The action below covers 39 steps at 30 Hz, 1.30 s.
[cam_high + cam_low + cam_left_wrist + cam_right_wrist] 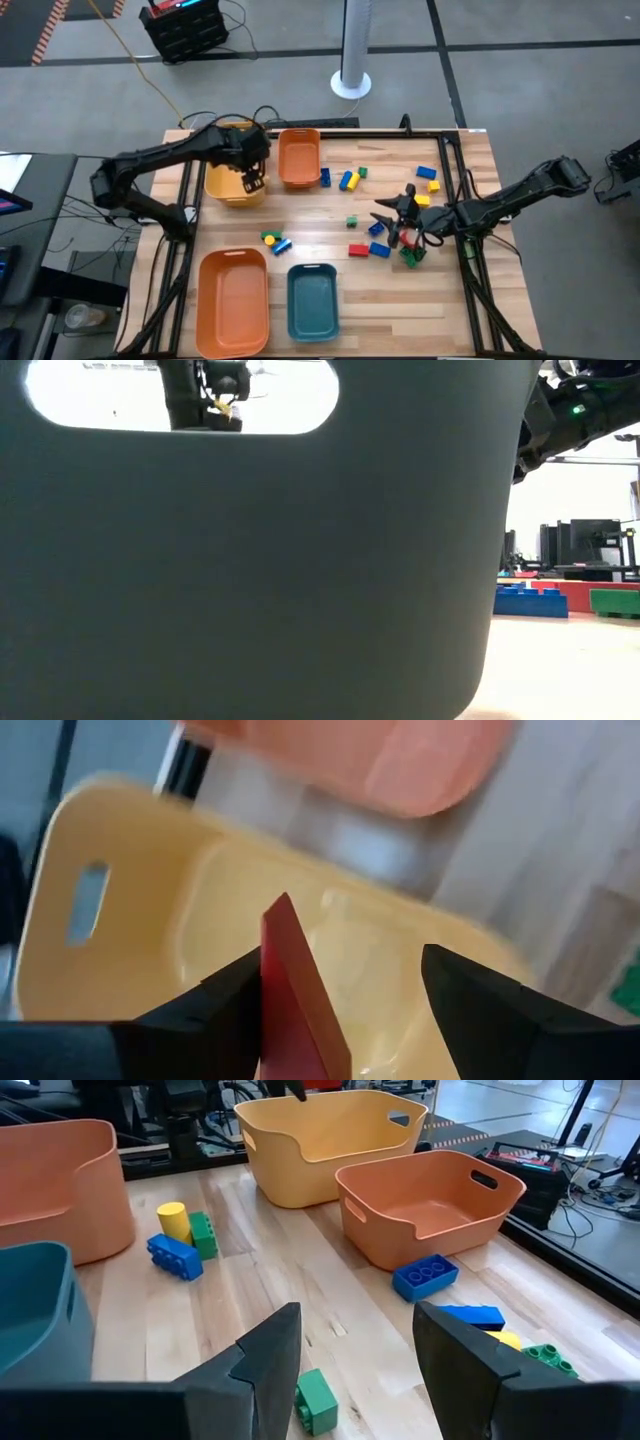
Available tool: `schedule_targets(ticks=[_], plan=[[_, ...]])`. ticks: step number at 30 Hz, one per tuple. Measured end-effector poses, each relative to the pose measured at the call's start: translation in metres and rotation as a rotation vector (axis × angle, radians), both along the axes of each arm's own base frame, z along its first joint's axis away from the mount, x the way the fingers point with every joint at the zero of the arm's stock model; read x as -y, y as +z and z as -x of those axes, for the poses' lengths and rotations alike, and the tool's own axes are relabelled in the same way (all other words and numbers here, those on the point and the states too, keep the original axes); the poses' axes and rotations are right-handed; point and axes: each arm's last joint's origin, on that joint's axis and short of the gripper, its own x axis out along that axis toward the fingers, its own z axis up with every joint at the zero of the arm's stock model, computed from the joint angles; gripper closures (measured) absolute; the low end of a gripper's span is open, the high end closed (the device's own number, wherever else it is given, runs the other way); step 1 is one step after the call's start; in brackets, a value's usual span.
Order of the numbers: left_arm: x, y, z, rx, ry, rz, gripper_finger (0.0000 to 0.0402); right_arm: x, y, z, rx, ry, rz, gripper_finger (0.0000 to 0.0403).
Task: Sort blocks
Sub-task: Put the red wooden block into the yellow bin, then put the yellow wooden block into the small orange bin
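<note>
My left gripper (252, 180) hangs open over the yellow bin (228, 188), with a red block (300, 985) between its fingers. Near the table's right side my right gripper (393, 215) stands open above loose blocks and touches none. In its wrist view a green block (315, 1400) lies on the wood below the gap between its fingers (355, 1370). More blocks lie scattered: a blue one (425, 1275) beside the small orange bin (299, 157), and a yellow, green and blue cluster (273, 240) at mid-table. My left gripper has the red block's flat side (275, 980) lying against the inner face of one finger (235, 995). The other finger (470, 990) stands clear of it across a wide gap. The fingers slant down from above, and the block is above the yellow bin's floor (250, 890).
A large orange bin (233, 300) and a teal bin (312, 300) stand at the near edge; the teal bin's wall (260, 560) blocks most of the low view. Red, blue and green blocks (380, 250) lie around my right gripper. Bare wood lies between the bins.
</note>
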Motion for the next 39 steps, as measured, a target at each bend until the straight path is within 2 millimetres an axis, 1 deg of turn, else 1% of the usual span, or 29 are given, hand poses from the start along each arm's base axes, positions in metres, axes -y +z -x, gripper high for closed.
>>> schedule_targets(ticks=[3, 6, 7, 9, 10, 11, 12, 14, 16, 18, 21, 23, 26, 27, 29, 31, 36, 39], plan=[[-0.006, -0.006, 0.008, -0.032, 0.053, 0.034, 0.0157, -0.002, 0.000, 0.000, 0.000, 0.008, 0.000, 0.0196], [-0.008, -0.018, 0.013, -0.044, 0.074, 0.111, 0.0157, -0.001, 0.000, 0.000, -0.001, 0.009, 0.002, 0.0196], [-0.007, -0.020, 0.014, -0.073, 0.074, 0.130, 0.0156, -0.001, 0.000, 0.000, 0.000, 0.008, 0.000, 0.0196], [-0.006, -0.025, 0.017, -0.221, 0.055, 0.063, 0.0151, -0.001, 0.000, 0.000, 0.000, 0.008, -0.001, 0.0196], [-0.007, -0.027, 0.020, -0.258, 0.097, 0.039, 0.0147, -0.001, 0.000, 0.000, -0.002, 0.008, 0.003, 0.0196], [-0.008, -0.028, 0.020, -0.241, 0.120, 0.071, 0.0143, -0.001, 0.000, 0.000, -0.002, 0.007, 0.003, 0.0196], [-0.006, -0.026, 0.018, -0.219, 0.093, 0.100, 0.0140, -0.001, 0.000, 0.000, -0.001, 0.007, 0.003, 0.0196], [-0.004, -0.023, 0.017, -0.219, 0.076, 0.049, 0.0137, -0.001, 0.000, 0.000, -0.002, 0.007, 0.006, 0.0196], [-0.003, -0.021, 0.015, -0.189, 0.044, 0.061, 0.0137, 0.000, 0.001, 0.000, 0.003, 0.002, 0.005, 0.0196], [-0.005, -0.017, 0.016, -0.197, 0.064, -0.008, 0.0140, 0.000, 0.001, 0.000, 0.004, 0.000, 0.004, 0.0196], [-0.006, -0.013, 0.015, -0.148, 0.042, 0.060, 0.0143, 0.000, 0.001, 0.000, 0.004, 0.001, 0.004, 0.0196], [-0.002, -0.013, 0.012, -0.135, -0.038, 0.096, 0.0143, 0.000, 0.000, 0.000, 0.002, 0.001, 0.006, 0.0196], [0.013, -0.009, 0.008, -0.094, -0.284, 0.208, 0.0144, 0.000, 0.000, 0.000, -0.004, 0.002, 0.010, 0.0196], [0.021, -0.006, 0.006, -0.075, -0.373, 0.215, 0.0144, 0.000, -0.001, 0.000, -0.011, 0.002, 0.012, 0.0196], [0.037, 0.000, 0.000, -0.044, -0.524, 0.176, 0.0144, 0.000, -0.002, 0.001, -0.029, 0.001, 0.014, 0.0196], [0.053, 0.004, -0.008, -0.008, -0.637, 0.134, 0.0144, 0.001, -0.004, 0.001, -0.044, 0.001, 0.018, 0.0196], [0.089, 0.012, -0.023, 0.114, -0.806, 0.079, 0.0144, 0.001, -0.004, 0.001, -0.050, 0.000, 0.019, 0.0196], [0.104, 0.013, -0.030, 0.163, -0.830, 0.081, 0.0144, 0.001, -0.004, 0.001, -0.049, 0.000, 0.019, 0.0196]])
